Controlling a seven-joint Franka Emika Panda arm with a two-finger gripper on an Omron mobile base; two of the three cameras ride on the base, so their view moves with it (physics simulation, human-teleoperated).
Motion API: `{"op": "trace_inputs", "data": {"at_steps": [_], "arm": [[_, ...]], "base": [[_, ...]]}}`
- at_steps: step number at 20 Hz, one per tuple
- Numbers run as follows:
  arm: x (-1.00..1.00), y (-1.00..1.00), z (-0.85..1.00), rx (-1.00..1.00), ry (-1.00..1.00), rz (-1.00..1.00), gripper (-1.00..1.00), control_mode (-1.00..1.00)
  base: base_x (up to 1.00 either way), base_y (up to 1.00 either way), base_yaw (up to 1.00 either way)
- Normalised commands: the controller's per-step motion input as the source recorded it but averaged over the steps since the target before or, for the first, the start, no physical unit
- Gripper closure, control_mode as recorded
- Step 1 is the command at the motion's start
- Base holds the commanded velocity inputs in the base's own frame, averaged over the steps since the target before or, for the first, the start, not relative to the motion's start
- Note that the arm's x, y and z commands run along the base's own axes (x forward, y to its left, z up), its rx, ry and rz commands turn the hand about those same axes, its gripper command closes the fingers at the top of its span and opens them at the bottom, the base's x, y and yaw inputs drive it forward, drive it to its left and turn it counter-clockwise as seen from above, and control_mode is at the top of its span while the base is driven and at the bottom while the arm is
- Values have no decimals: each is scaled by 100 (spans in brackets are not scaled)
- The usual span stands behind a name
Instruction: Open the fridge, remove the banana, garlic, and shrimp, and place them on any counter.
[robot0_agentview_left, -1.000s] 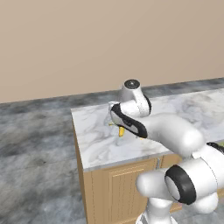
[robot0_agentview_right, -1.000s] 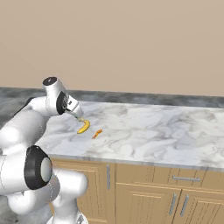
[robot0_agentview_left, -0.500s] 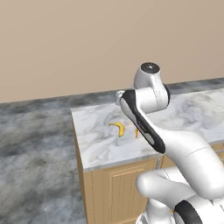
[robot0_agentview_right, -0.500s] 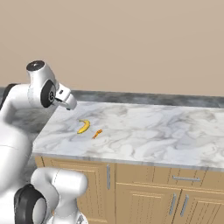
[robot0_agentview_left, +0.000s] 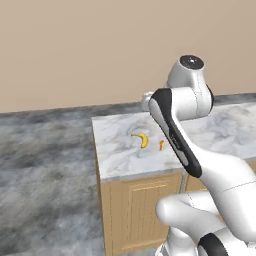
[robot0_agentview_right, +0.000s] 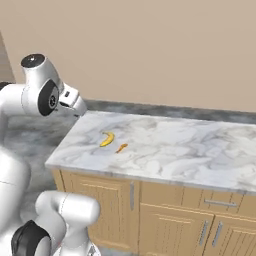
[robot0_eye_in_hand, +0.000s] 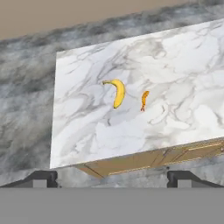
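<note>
Since a second ago the arm has risen off the bench (robot0_agentview_left: 120, 150), leaving the banana (robot0_agentview_left: 142, 139) beside the shrimp (robot0_agentview_left: 161, 145). From the right base view, both lie near the bench's left end. In the hand view, the fingers (robot0_eye_in_hand: 112, 177) stand wide apart, empty, high above them.

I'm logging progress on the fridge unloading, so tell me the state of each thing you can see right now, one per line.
banana: lying flat on the counter, free of the gripper.
shrimp: lying on the counter beside the banana, apart from it.
counter: holds the banana and shrimp.
cabinet doors: closed.
gripper: open, raised above and away from the counter, holding nothing.
</note>
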Motion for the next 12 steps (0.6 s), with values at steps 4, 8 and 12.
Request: {"op": "trace_inputs", "data": {"at_steps": [4,8,12], "arm": [[0,0,0,0,0,0,-100,100],[0,0,0,0,0,0,-100,100],[0,0,0,0,0,0,-100,100]], "base": [[-20,1,88],[-9,17,93],[-14,27,92]]}}
